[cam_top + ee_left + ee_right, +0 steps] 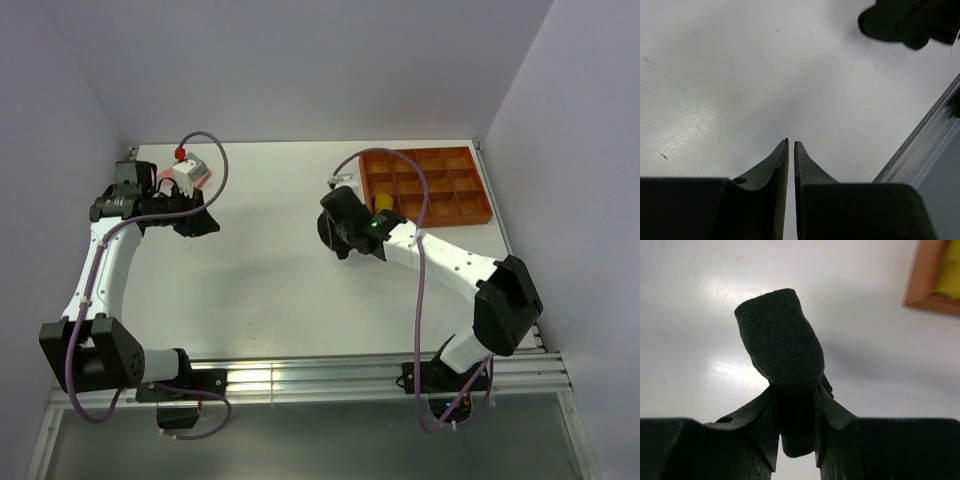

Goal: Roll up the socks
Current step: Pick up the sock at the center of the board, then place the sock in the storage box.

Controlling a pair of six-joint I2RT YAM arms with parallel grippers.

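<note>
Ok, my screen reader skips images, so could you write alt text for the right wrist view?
The right gripper grips a plain black fabric sock, held over the white table. A corner of the rigid orange tray shows at top right.

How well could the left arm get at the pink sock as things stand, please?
Probably yes: the pink sock lies close beside the left gripper with nothing between them, though the gripper points away and its empty jaws are shut.
</note>
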